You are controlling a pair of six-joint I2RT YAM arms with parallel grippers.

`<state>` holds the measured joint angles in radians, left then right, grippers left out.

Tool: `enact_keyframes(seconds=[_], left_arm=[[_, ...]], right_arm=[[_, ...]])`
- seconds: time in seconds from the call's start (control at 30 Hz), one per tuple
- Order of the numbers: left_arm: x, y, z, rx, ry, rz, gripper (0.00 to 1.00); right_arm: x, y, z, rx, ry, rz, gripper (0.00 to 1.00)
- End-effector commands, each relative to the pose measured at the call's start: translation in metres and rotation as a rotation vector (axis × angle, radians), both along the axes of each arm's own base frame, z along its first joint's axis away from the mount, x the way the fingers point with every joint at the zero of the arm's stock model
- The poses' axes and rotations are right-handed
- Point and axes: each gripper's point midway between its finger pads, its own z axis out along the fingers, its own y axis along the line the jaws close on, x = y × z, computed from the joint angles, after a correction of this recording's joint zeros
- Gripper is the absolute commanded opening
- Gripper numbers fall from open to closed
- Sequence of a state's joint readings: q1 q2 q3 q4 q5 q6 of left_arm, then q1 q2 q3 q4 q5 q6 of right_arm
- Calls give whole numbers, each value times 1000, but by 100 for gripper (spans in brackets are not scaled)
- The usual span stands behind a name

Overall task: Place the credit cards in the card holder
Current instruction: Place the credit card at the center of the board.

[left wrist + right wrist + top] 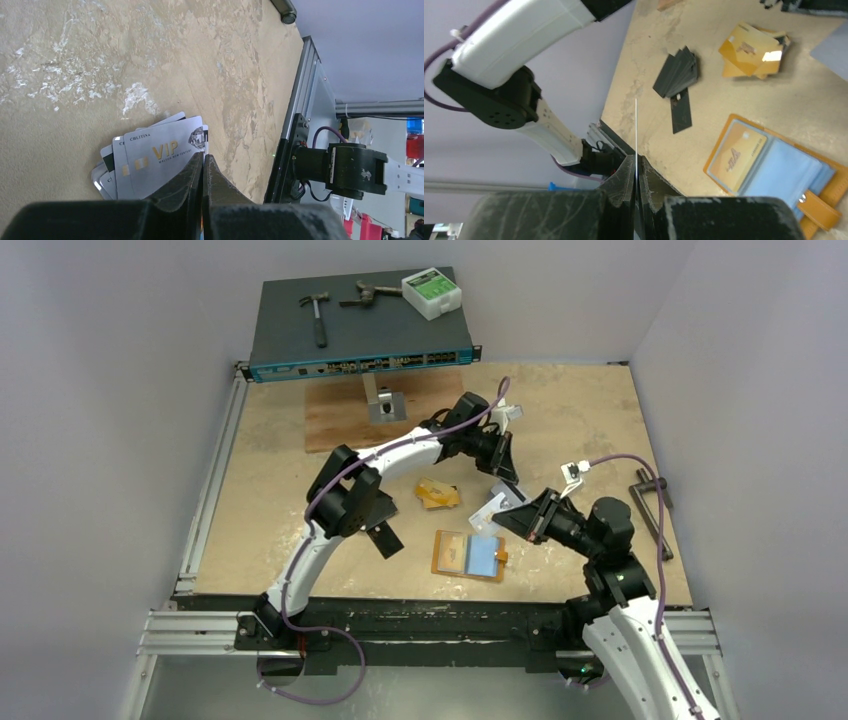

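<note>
The orange card holder (468, 555) lies open near the front of the table and also shows in the right wrist view (774, 170). An orange-gold card (738, 155) sits in its left pocket. My right gripper (518, 516) (636, 162) is shut on a thin silvery-white card (636, 130), seen edge-on, above the table just behind the holder's right half. My left gripper (505, 468) (204, 156) is shut, its tips at the edge of the fanned silvery-white cards (150, 160) (488, 510). Orange-gold cards (438, 494) (751, 50) and black cards (676, 75) lie in piles.
A network switch (360, 325) at the back carries a hammer (316, 312), another tool (368, 292) and a white-green box (432, 292). A wooden board (340, 420) holds a metal bracket (382, 400). A metal handle (652, 505) lies at the right edge.
</note>
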<state>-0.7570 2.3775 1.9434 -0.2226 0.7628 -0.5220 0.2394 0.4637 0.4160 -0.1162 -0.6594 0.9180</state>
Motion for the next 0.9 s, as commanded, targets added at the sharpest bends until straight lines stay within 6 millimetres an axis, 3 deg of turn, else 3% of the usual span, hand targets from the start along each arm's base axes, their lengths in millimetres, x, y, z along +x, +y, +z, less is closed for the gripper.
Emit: enact_keyframes(seconds=[0.0,0.3,0.43,0.6,0.87], left_arm=[[4,0,-11,30,-78,-1,0],[14,2,-26,85,-138,-5,0],[18,4,-36,117,-141,3,0],[21,1,-26,104,-167,-16,15],[25,-7,-6,67,-254,-99,36]], right_arm=[[-1,-10,-14,-81,33,-48,0],[-3,-29,-34,-165,109,-157,0],[-4,-38,-55,-245,187,-191,0],[-2,-54,-76,-323,252,-272,0],[-14,-63,-99,-372,338,-296,0]])
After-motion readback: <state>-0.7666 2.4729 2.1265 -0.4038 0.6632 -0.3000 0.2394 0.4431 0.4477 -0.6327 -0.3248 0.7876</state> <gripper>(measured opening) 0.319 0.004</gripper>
